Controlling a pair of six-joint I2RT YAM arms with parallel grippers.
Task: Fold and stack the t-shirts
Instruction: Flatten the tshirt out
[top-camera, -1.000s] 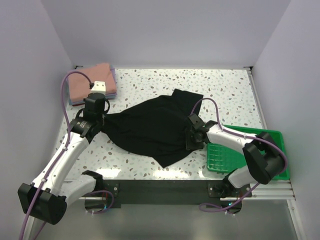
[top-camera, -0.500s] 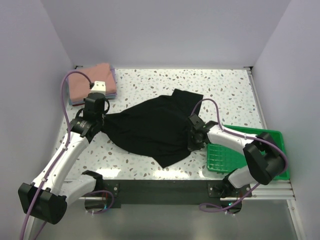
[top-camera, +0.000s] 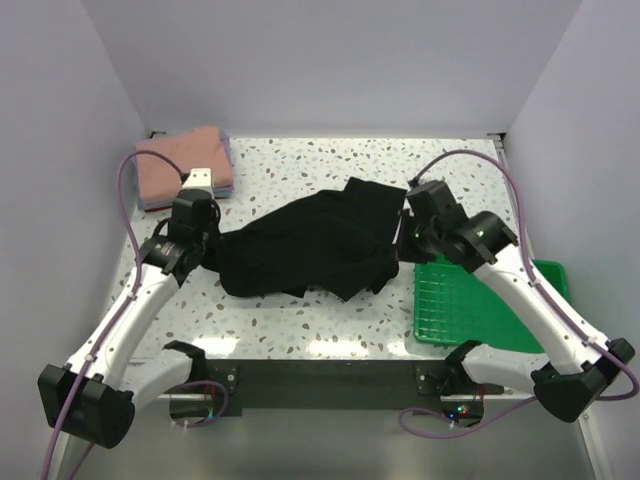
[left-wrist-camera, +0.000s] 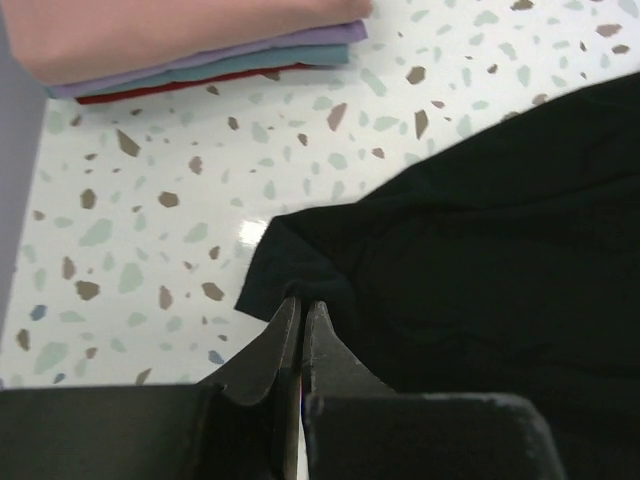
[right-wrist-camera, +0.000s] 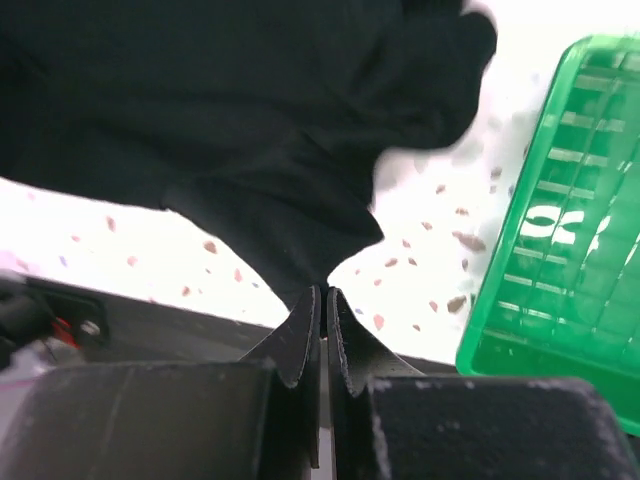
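– Black jersey, limp and light, is that how you read the black t-shirt (top-camera: 310, 245)?

– Yes. It lies bunched across the middle of the table (top-camera: 330, 160), with deep wrinkles, and I expect it to sag and slide wherever it is unsupported. It is not fragile, but it will not keep a crease unless it is laid flat.

– Where should it be held?

– At hems and corners, with both ends under light tension. A pinch in the middle would only gather more folds.

– And the pincers?

– In the left wrist view the left gripper (left-wrist-camera: 301, 315) has its fingers pressed together on a pointed corner of the shirt's edge, high over the speckled surface. The right gripper (right-wrist-camera: 322, 300) is likewise pinched tight on a hanging tip of cloth, and the fabric drapes away from it.

– What about the arms?

– In the overhead view the left arm reaches diagonally from the lower left to the shirt's left end. The right arm arches up from the lower right, with its forearm over the green tray (top-camera: 470, 310) and its wrist turned leftward to the shirt's right end.

– And the rest?

– The stack of folded shirts (top-camera: 180, 170) sits at upper left, salmon on top, well apart from the black one.
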